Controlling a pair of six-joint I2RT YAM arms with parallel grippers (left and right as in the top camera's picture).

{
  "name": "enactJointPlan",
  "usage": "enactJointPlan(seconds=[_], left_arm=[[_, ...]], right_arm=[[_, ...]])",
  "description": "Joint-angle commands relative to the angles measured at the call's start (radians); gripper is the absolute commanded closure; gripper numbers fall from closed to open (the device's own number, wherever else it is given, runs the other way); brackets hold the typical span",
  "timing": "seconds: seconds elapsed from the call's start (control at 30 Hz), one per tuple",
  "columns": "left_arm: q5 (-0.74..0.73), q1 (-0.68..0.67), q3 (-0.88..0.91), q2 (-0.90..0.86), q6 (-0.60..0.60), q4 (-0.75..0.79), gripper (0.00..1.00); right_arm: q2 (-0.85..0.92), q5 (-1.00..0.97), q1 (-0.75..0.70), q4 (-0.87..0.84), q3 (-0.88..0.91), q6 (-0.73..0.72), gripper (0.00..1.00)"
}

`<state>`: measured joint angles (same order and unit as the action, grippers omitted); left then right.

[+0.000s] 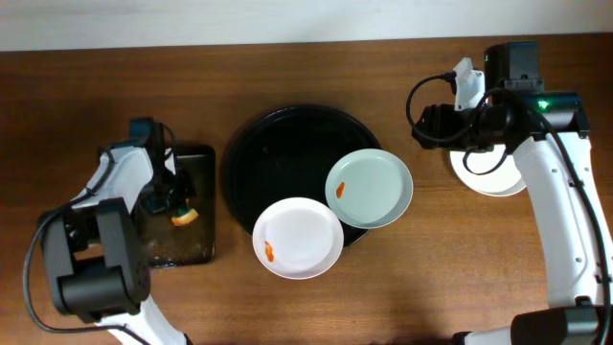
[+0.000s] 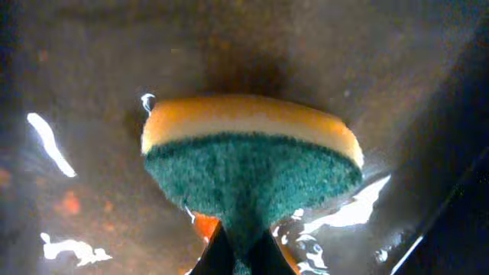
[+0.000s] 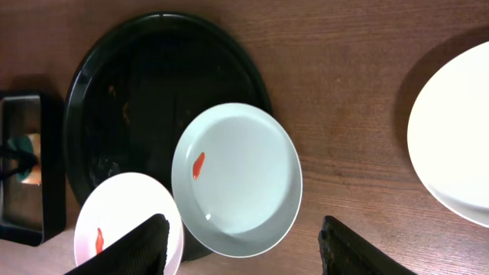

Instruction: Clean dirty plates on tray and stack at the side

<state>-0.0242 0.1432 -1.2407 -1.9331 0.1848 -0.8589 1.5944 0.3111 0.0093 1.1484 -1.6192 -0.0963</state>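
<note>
The round black tray (image 1: 278, 144) sits mid-table. Two white plates, each with an orange smear, lie on its near-right rim and overhang it: one to the right (image 1: 369, 187) and one at the front (image 1: 298, 238). A third plate (image 1: 490, 177) lies on the table at the right, partly under my right arm, with no smear visible. My right gripper (image 1: 433, 125) is open and empty, above the table between the tray and that plate. My left gripper (image 2: 243, 256) is shut on a yellow-and-green sponge (image 2: 252, 168) over the rectangular tray.
The small rectangular black tray (image 1: 196, 251) stands left of the round tray, wet, with orange specks. The right wrist view shows the smeared plates (image 3: 237, 179) (image 3: 126, 221), the round tray (image 3: 130, 92) and the third plate (image 3: 458, 137).
</note>
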Motion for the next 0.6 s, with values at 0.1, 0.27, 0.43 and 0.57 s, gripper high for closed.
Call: enactJointPlan(seconds=[0.1, 0.27, 0.43, 0.57], left_arm=[[0.069, -0.008, -0.064, 0.047, 0.016, 0.005, 1.0], [0.073, -0.01, 0.121, 0.031, 0.016, 0.21, 1.0], [0.034, -0.01, 0.065, 0.104, 0.015, 0.112, 1.0], [-0.027, -0.01, -0.013, 0.272, 0.001, 0.054, 1.0]], right_arm=[[0.002, -0.01, 0.005, 0.0, 0.004, 0.011, 0.36], [0.002, -0.01, 0.005, 0.0, 0.004, 0.011, 0.36], [0.008, -0.01, 0.005, 0.004, 0.004, 0.011, 0.36], [0.024, -0.01, 0.005, 0.021, 0.006, 0.011, 0.36]])
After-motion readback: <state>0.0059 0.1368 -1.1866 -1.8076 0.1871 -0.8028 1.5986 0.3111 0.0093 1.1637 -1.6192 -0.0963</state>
